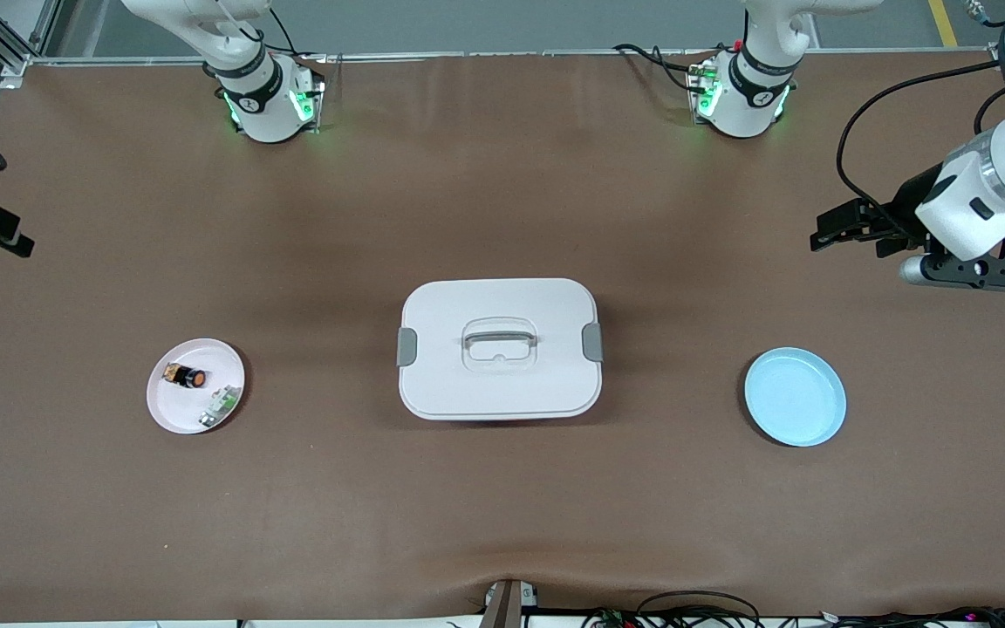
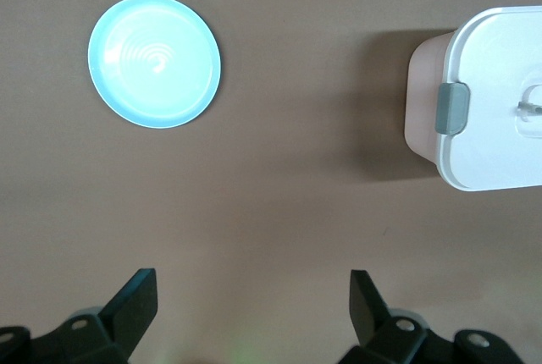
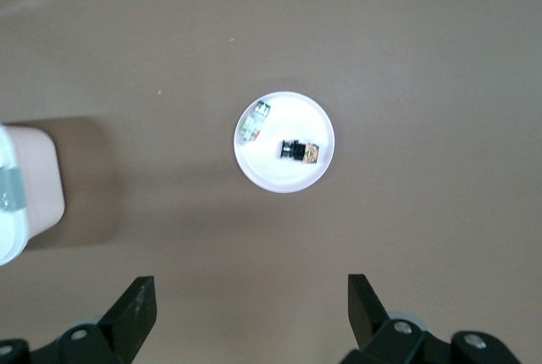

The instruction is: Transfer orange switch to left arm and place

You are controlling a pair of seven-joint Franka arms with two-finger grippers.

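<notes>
The box (image 1: 499,349) sits shut in the middle of the table (image 1: 502,523), its grey clips facing the two ends; the orange switch (image 1: 186,377) lies on its side on a pale pink plate (image 1: 173,414) toward the right arm's end of the table, with a small green-and-white part (image 1: 221,404) beside it on the same plate, nearer the front camera; a light blue plate (image 1: 796,397) lies toward the left arm's end, with nothing on it; the left gripper (image 1: 827,228) hangs high over the table at that end, its fingers (image 2: 135,303) spread wide and holding nothing; the right gripper (image 3: 251,306) shows in its wrist view above the pink plate's stretch of table, fingers (image 3: 135,305) wide apart and likewise holding nothing.
</notes>
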